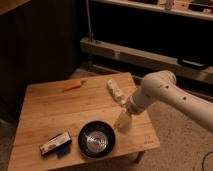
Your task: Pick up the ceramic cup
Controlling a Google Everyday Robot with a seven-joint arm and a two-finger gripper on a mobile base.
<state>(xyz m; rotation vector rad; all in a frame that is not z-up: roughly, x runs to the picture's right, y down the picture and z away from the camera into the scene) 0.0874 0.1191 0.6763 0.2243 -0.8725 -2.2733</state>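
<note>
The ceramic cup [122,123], small, white and tapered, stands on the wooden table [50,112] near its right front part, just right of the black bowl [96,139]. My gripper [126,113] reaches in from the right on the white arm [160,90] and sits right over the cup's top, hiding its rim. I cannot tell whether it touches the cup.
A white bottle-shaped object [116,91] lies behind the cup near the table's right back edge. An orange carrot-like item [74,86] lies at the back. A red and white packet [55,144] lies at the front left. Dark shelving stands behind the table.
</note>
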